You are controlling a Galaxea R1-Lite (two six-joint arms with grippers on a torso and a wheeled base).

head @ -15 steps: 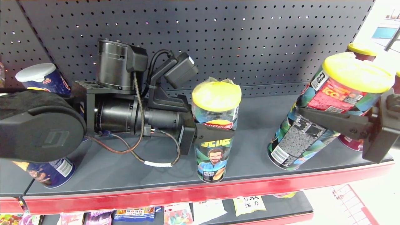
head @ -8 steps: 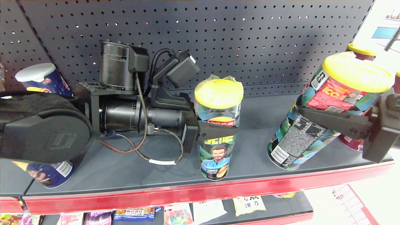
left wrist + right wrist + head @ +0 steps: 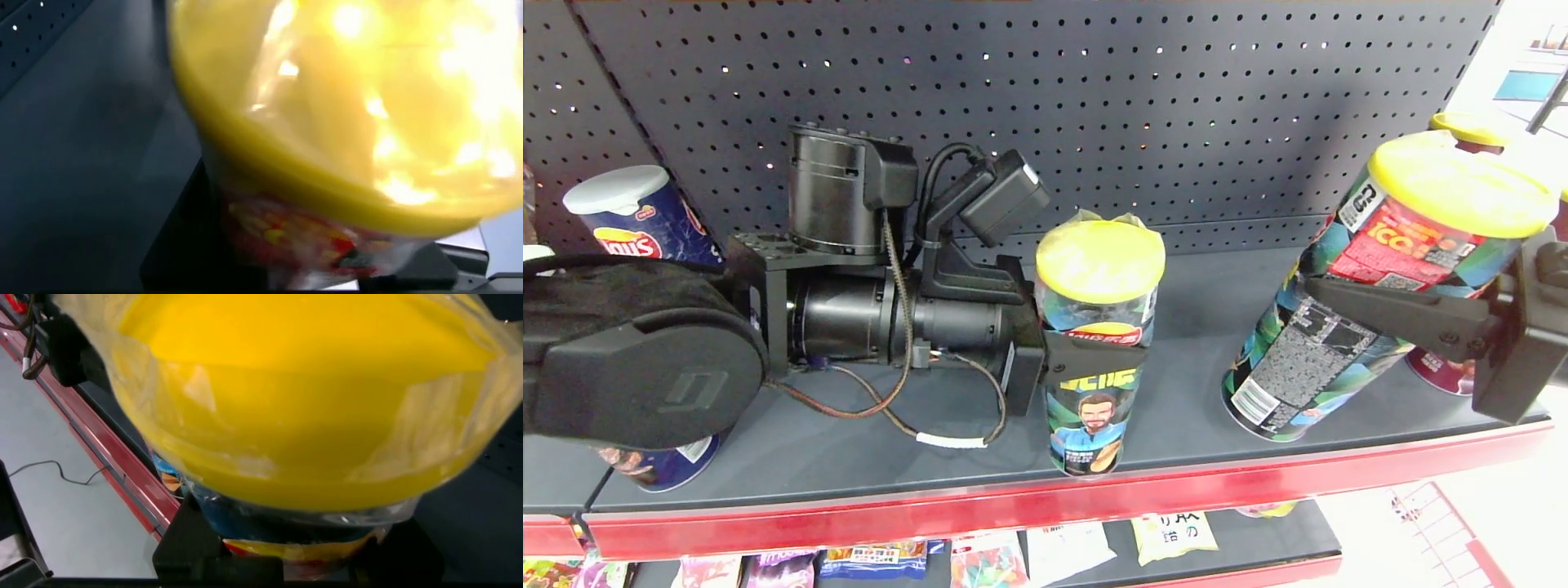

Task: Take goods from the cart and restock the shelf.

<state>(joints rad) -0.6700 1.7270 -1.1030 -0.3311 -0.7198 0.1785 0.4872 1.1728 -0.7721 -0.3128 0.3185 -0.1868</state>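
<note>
A dark perforated back panel [image 3: 1094, 98] spans the scene. At far left stands a blue canister [image 3: 637, 212] with a white lid, and a second blue canister [image 3: 658, 465] sits nearer the front, partly hidden. At far right is a dark red canister [image 3: 1470, 131] with a yellow lid. Snack packets [image 3: 1062, 551] lie in a row below.

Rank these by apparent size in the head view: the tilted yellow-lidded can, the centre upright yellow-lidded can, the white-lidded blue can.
Largest: tilted yellow-lidded can, though it seems nearer the camera, so its true size is unsure.
Middle: centre upright yellow-lidded can.
Smallest: white-lidded blue can, farther back and partly hidden.
</note>
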